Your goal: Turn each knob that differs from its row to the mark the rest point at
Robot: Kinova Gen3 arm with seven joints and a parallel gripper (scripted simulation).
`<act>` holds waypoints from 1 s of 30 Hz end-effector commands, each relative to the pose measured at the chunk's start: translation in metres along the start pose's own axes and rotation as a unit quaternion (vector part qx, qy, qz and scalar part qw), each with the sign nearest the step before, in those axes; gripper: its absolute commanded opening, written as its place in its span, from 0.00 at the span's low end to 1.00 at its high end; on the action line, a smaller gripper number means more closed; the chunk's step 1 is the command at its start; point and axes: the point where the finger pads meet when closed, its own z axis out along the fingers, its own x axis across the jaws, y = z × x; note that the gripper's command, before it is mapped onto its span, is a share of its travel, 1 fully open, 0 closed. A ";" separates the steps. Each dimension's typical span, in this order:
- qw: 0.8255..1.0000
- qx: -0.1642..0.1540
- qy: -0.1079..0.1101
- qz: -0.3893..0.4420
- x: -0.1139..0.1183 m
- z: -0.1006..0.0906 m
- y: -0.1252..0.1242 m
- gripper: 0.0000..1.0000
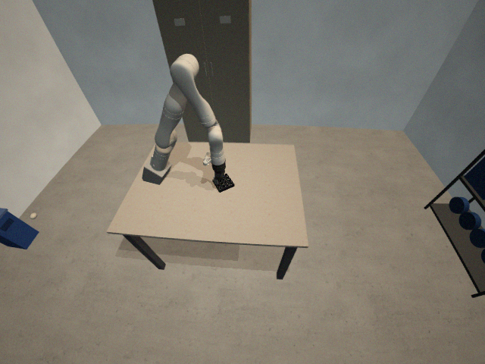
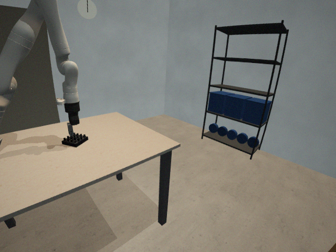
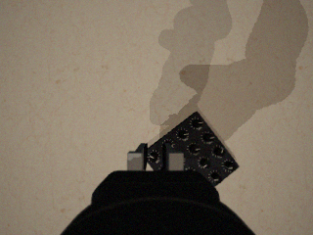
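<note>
- Top: from high up, well back, this view looks steeply down on my whole table (image 1: 250,211) (image 2: 130,140) (image 3: 64,113), with my arm (image 1: 201,108) (image 2: 71,78) at its far left.
- Exterior: nearer and lower, it faces across the table toward the wall corner, the rack (image 1: 450,233) (image 2: 212,65) beyond at right.
- Wrist: closest, it looks down past my gripper (image 3: 156,159) onto the box (image 1: 223,183) (image 2: 76,140) (image 3: 198,139).
- Top and exterior share arm, table and part of the rack; all three share the box.
</note>
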 end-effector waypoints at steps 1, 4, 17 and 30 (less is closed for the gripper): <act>0.999 -0.002 0.007 -0.046 0.001 -0.003 0.002 0.46; 0.996 -0.002 0.007 -0.086 0.001 -0.004 0.003 0.46; 0.962 -0.008 0.004 -0.274 -0.001 -0.009 0.009 0.46; 0.941 -0.010 0.002 -0.339 -0.002 -0.012 0.013 0.46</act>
